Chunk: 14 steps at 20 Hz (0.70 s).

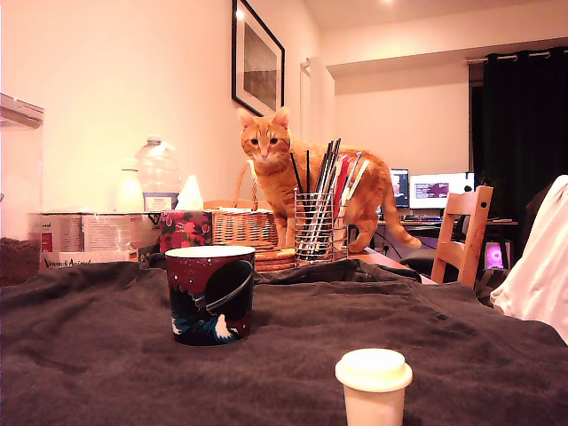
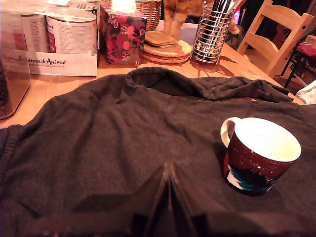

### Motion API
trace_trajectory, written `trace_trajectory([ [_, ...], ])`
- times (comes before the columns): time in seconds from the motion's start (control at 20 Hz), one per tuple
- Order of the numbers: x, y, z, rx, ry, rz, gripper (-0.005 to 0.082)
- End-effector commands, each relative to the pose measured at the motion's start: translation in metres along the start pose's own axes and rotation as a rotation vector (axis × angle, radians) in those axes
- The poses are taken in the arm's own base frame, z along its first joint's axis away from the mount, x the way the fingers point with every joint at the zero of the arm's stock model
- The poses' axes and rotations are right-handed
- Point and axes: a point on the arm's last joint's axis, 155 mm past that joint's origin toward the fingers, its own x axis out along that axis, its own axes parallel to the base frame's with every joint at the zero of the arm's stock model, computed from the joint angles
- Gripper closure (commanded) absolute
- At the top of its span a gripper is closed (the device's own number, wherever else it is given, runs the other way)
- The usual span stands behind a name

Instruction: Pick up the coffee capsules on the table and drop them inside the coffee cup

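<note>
The coffee cup point(image 1: 210, 294), dark maroon with a ringed-planet print and a pale inside, stands on the dark cloth-covered table point(image 1: 106, 346). In the wrist view the cup point(image 2: 259, 154) shows a pale handle and looks empty. One cream-white coffee capsule point(image 1: 373, 383) stands upright near the front edge, to the exterior view's right of the cup and closer to the camera; the wrist view does not show it. My gripper point(image 2: 170, 173) appears only in the wrist view, low over the cloth beside the cup, its dark fingers pressed together with nothing between them.
An orange cat point(image 1: 306, 182) stands at the back of the table beside a wire mesh utensil holder point(image 1: 320, 226). A red floral box point(image 2: 123, 38), stacked coasters point(image 2: 166, 48), a wicker basket point(image 1: 244, 226), cans in a cardboard tray point(image 2: 59, 42) and a wooden chair point(image 1: 463, 235) are nearby.
</note>
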Motion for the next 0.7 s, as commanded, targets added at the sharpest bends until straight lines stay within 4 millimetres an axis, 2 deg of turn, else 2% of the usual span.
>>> trace_trajectory([
  [0.0,-0.007,0.010,-0.059,-0.035,0.214,0.039,0.0790],
  [0.3,-0.007,0.006,-0.058,-0.039,0.215,0.017,0.0790],
  [0.45,-0.005,-0.018,-0.045,-0.034,0.169,-0.110,0.0790],
  [0.65,-0.005,-0.033,-0.031,-0.020,0.114,-0.173,0.0790],
])
